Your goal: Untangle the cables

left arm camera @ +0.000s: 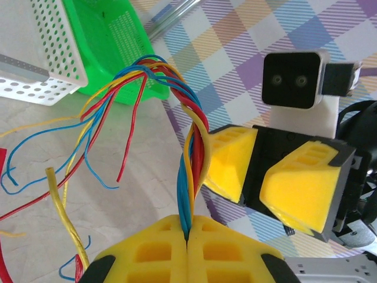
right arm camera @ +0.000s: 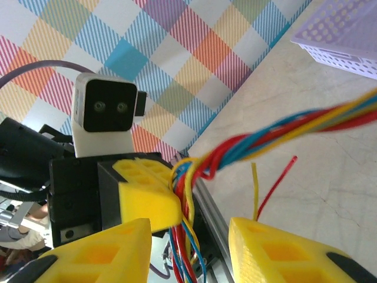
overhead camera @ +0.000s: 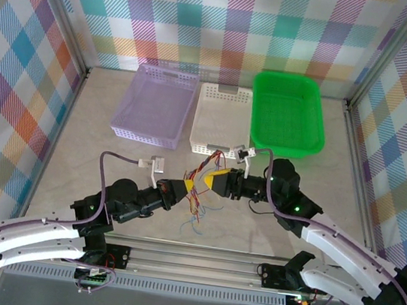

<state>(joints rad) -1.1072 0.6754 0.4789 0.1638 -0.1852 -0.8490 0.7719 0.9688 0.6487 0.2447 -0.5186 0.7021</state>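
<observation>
Left gripper (left arm camera: pixel 187 229): fingers together, clamped on one twisted cable bundle (left arm camera: pixel 193 147) of red, blue and yellow strands, strand count unclear, loose ends fanned over table (overhead camera: pixel 100 130) centre. Right gripper (left arm camera: pixel 257 180): fingers apart, just beside bundle. Behind: one purple basket (overhead camera: pixel 157 104), one white basket (overhead camera: pixel 220 117), one green basket (overhead camera: pixel 289 111).

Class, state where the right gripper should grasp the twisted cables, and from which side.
Probably the cables in the tight braid by the shut left gripper, not where strands fan apart. Right gripper comes sideways, open jaws across them.
</observation>
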